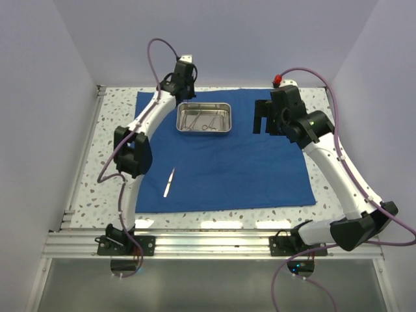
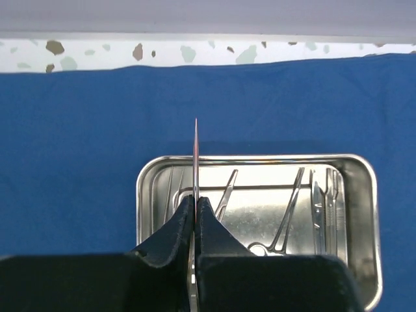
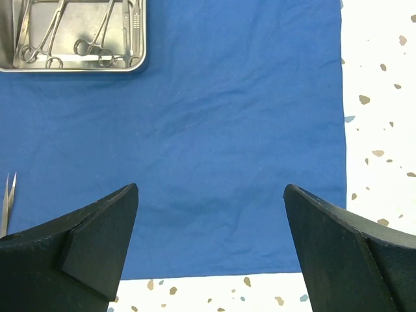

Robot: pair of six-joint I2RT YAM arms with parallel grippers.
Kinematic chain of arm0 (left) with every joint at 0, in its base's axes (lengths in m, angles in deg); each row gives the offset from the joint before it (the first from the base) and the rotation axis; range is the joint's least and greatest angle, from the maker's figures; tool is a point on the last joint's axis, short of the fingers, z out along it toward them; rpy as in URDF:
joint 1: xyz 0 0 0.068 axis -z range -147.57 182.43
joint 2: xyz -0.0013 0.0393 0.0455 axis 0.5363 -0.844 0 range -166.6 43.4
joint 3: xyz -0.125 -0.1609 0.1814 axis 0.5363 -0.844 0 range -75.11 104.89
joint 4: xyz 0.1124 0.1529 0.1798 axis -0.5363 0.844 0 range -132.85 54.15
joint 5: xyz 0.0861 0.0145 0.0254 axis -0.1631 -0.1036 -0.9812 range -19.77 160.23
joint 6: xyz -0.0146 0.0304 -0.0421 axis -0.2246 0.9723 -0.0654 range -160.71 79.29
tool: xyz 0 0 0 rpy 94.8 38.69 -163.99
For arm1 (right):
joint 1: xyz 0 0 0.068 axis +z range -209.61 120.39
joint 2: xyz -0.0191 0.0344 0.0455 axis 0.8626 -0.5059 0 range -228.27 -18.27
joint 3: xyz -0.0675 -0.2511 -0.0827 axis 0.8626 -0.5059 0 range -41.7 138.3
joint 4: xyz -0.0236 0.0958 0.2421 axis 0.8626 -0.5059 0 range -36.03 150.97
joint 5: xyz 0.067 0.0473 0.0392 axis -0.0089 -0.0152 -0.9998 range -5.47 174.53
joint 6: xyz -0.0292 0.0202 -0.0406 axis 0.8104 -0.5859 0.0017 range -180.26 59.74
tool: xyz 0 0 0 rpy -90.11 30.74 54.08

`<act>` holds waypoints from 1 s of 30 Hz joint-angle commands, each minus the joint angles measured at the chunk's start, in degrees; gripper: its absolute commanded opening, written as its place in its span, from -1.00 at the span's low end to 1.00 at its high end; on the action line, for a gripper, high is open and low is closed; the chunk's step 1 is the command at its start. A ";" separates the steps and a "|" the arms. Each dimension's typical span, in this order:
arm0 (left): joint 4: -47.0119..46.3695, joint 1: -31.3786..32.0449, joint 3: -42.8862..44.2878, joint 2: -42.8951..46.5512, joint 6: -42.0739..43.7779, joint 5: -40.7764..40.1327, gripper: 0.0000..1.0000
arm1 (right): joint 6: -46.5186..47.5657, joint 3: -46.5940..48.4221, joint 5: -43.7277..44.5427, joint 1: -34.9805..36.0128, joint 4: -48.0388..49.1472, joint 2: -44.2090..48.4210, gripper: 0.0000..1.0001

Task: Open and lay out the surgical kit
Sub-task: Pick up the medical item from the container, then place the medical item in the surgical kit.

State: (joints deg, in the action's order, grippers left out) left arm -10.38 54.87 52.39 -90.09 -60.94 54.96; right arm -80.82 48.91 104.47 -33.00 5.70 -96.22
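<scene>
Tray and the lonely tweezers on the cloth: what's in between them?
Just bare blue cloth. The top view shows nothing else lying between the tray and the tweezers.

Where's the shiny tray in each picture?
Top: tray upper middle.
Left wrist: tray bottom middle, behind the thin tool pinched by the left gripper.
Right wrist: tray top-left corner, cut off.
Shared landmark: the blue cloth under it in all three.

I can read no text, label, brand or number on the cloth (image 1: 247, 162), the tray (image 1: 205, 104) or its tools (image 1: 201, 122).
</scene>
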 commanded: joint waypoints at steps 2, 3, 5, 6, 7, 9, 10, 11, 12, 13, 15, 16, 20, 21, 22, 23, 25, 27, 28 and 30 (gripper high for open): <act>2.43 0.15 -10.70 12.09 4.32 6.39 -1.00 | -0.36 0.97 -1.49 -0.07 2.26 -0.36 0.97; 1.82 0.33 -15.57 14.90 4.58 6.22 -1.00 | -0.36 0.89 -1.66 -0.07 2.88 -0.36 0.97; -0.99 0.85 -30.02 23.60 4.50 7.17 -1.00 | -0.36 0.62 -2.19 0.02 3.50 -0.71 0.97; -1.61 0.94 -34.21 26.33 4.50 7.53 -1.00 | -0.45 0.54 -2.63 -0.07 4.28 -0.80 0.97; -2.23 1.20 -37.99 30.96 4.41 7.62 -1.00 | -0.62 0.45 -3.07 0.02 4.46 -1.06 0.97; -1.71 1.47 -46.79 35.03 3.88 7.89 -1.00 | -0.97 0.18 -3.68 0.02 5.51 -1.41 0.97; -1.27 1.91 -49.25 38.62 3.62 8.06 -1.00 | -1.15 0.01 -4.12 0.02 5.87 -1.59 0.97; -1.09 2.08 -53.80 40.40 3.44 8.15 -1.00 | -1.15 0.01 -4.65 -0.07 6.13 -1.76 0.97; -1.09 2.26 -55.85 42.16 2.92 8.41 -1.00 | -1.33 -0.34 -4.74 -0.07 6.66 -1.94 0.97; -0.83 2.96 -57.70 45.13 2.57 8.67 -1.00 | -1.42 -0.52 -5.00 0.02 7.01 -1.85 0.97; -0.91 3.31 -62.62 47.78 1.08 9.11 -1.00 | -1.42 -0.78 -5.61 -0.07 7.62 -1.94 0.97; -1.61 3.49 -64.21 49.63 0.55 9.46 -1.00 | -1.42 -0.87 -5.71 0.02 7.72 -2.03 0.97; -3.90 4.37 -71.67 51.49 -1.91 10.00 -1.00 | -0.98 -1.22 -6.23 -0.07 7.72 -2.11 0.97; -4.43 4.54 -72.65 51.40 -2.88 10.08 -1.00 | -0.80 -1.40 -6.23 0.02 7.54 -1.77 0.97; -5.65 4.98 -73.53 51.31 -3.32 10.26 -1.00 | -0.63 -1.57 -6.15 0.02 7.54 -1.59 0.97; -6.18 5.25 -75.10 51.31 -3.85 10.43 -1.00 | -0.54 -1.75 -5.97 0.02 7.28 -1.41 0.97; -8.02 6.38 -76.34 51.05 -4.99 10.43 -1.00 | -0.36 -2.10 -5.71 0.02 6.93 -0.54 0.97; -8.91 7.79 -77.40 50.18 -5.69 9.38 -1.00 | -0.01 -2.98 -5.53 -0.07 6.58 -0.01 0.97; -9.35 8.06 -77.84 49.91 -5.87 8.86 -1.00 | 0.25 -3.24 -5.36 0.02 6.40 0.52 0.97; -10.05 8.68 -78.28 49.21 -6.14 7.54 -1.00 | 0.60 -3.95 -5.27 0.02 5.79 1.13 0.97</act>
State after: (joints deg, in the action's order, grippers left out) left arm -15.26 62.45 -25.33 -40.28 -64.98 64.21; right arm -81.50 45.44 99.44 -33.00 11.23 -97.97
